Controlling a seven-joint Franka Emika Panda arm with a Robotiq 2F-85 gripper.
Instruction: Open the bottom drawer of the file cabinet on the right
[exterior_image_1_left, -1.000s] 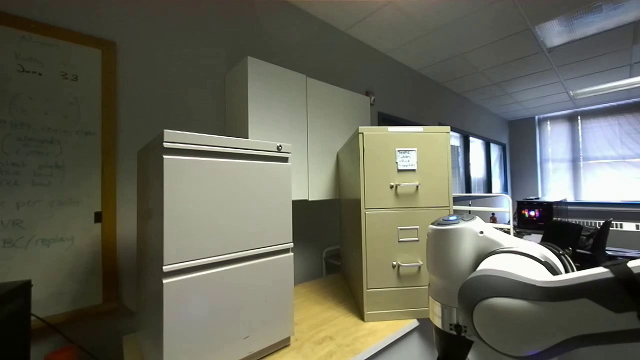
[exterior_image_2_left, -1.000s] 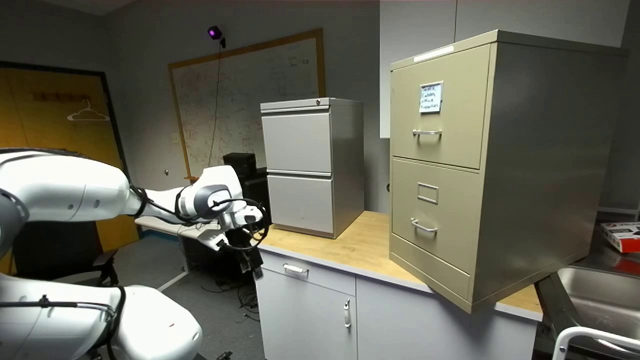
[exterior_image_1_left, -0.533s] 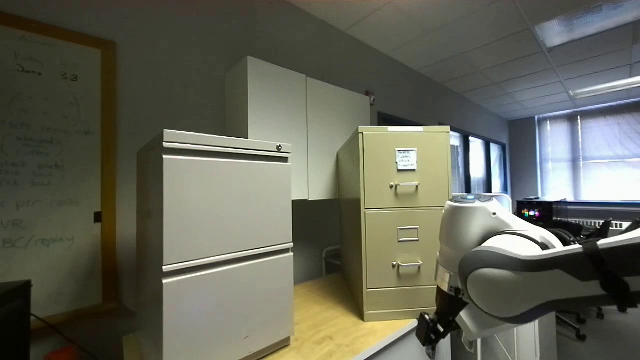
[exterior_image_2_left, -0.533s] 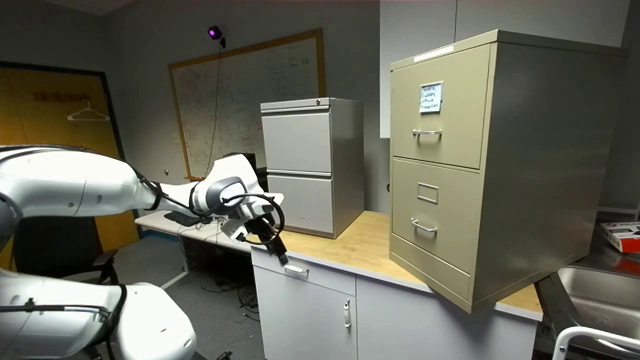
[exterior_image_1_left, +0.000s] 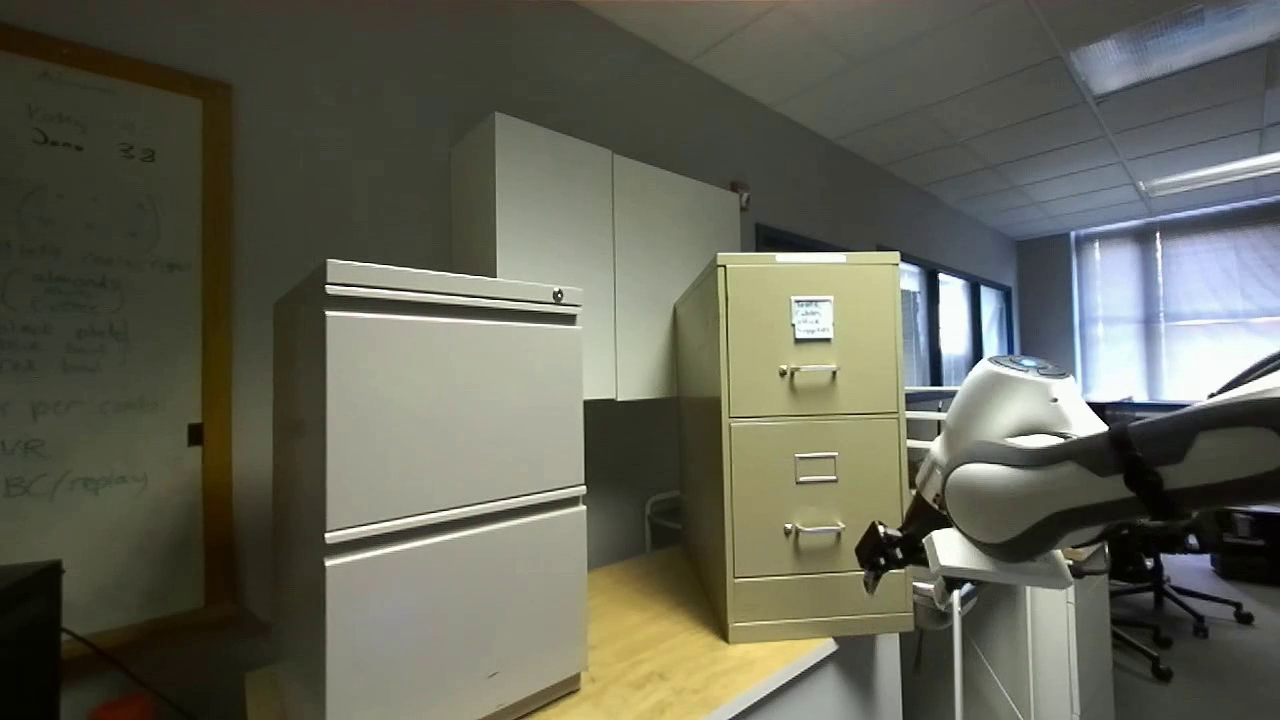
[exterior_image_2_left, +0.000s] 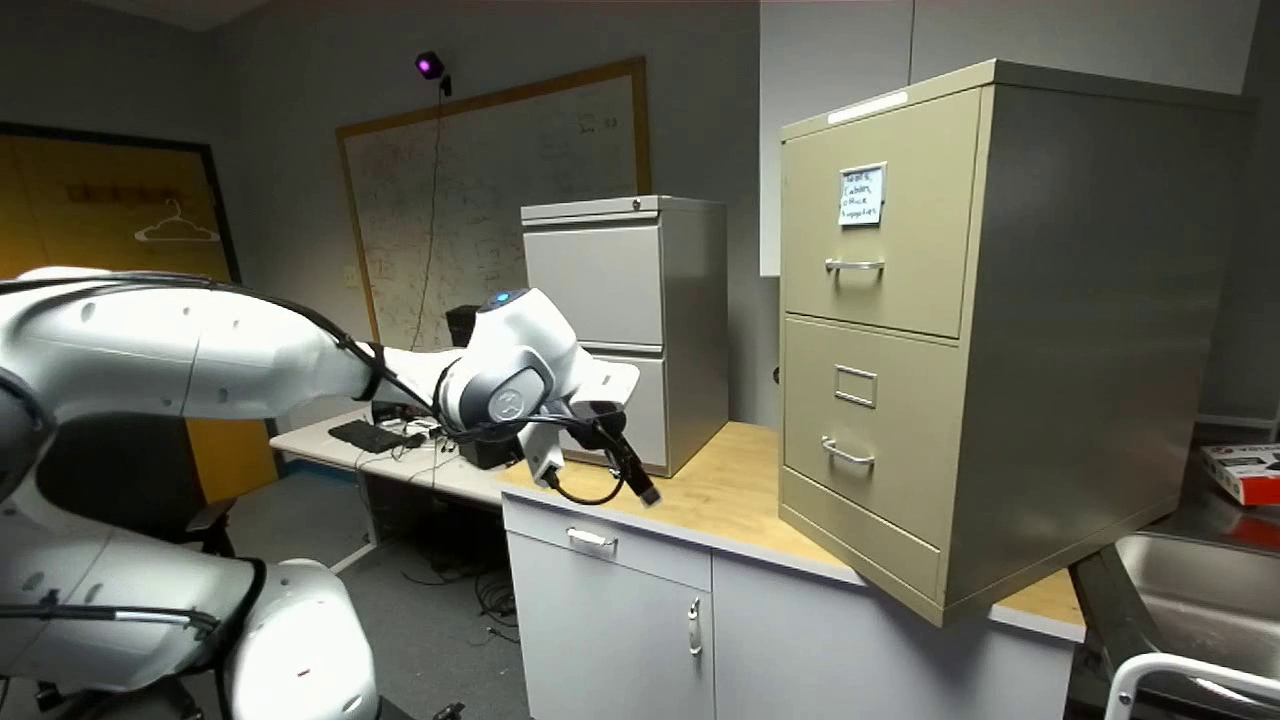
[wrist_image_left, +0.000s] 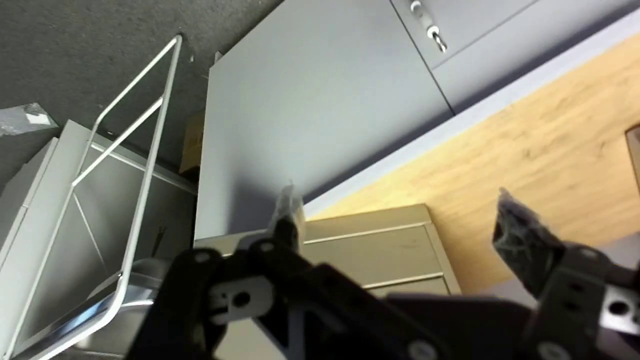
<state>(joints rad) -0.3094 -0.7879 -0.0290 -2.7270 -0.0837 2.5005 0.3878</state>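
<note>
The file cabinet (exterior_image_1_left: 702, 420) is the tall tan one on the counter's end, also in an exterior view (exterior_image_2_left: 1090, 330). Its bottom drawer (exterior_image_1_left: 765, 480) is shut, with a small silver handle (exterior_image_1_left: 818, 529). The drawer (exterior_image_2_left: 900, 430) and handle (exterior_image_2_left: 848, 453) also show in an exterior view. My gripper (exterior_image_2_left: 645, 490) is in the air in front of the counter, apart from the cabinet. In the wrist view my gripper (wrist_image_left: 397, 195) is open, nothing between its fingers. The cabinet's base (wrist_image_left: 370, 255) shows beyond them; only parts of the drawer (wrist_image_left: 414, 287) show, the handle hidden.
A light-grey two-drawer cabinet (exterior_image_1_left: 455, 430) stands on the wooden counter (exterior_image_2_left: 740, 490) beside the tan one. Grey cupboards (exterior_image_2_left: 610, 610) are below. A sink (exterior_image_2_left: 1200, 575) and a white metal rail (exterior_image_2_left: 1200, 668) are beyond the tan cabinet.
The arm has risen, and my gripper has moved up and over toward the tan cabinet. The cabinets and drawers have not moved.
</note>
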